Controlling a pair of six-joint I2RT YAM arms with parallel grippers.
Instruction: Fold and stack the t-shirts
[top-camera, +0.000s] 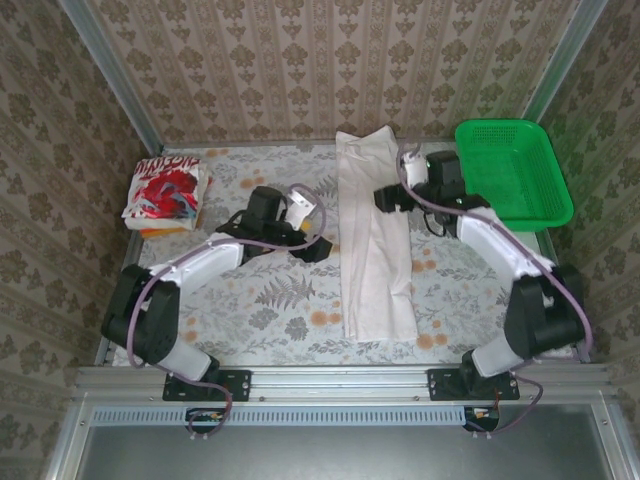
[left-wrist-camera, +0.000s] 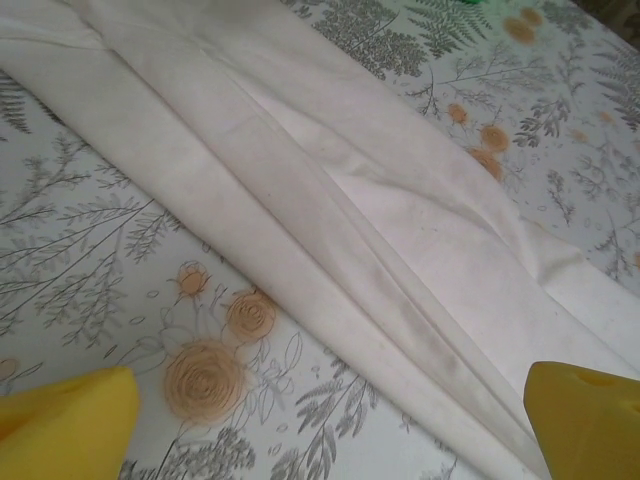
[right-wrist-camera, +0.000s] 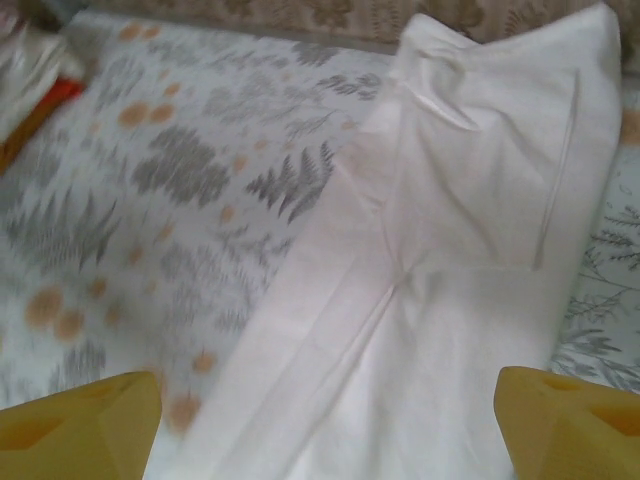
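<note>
Off-white shirt (top-camera: 375, 270) lies down the middle of the desk (top-camera: 260, 300) as a long strip, left gripper (top-camera: 312, 243) and right gripper (top-camera: 388, 199) jaws both wide open and empty, so I'd grab it with the right gripper before folding.

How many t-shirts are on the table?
2: an off-white shirt in a long strip mid-table, and a red-print shirt folded at far left. Others may lie beneath it.

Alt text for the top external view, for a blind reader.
An off-white t-shirt, folded into a long strip, lies down the middle of a floral table, the left tool beside its left edge, the right tool over its right side. A folded red-print t-shirt sits far left, a green basket far right.
</note>
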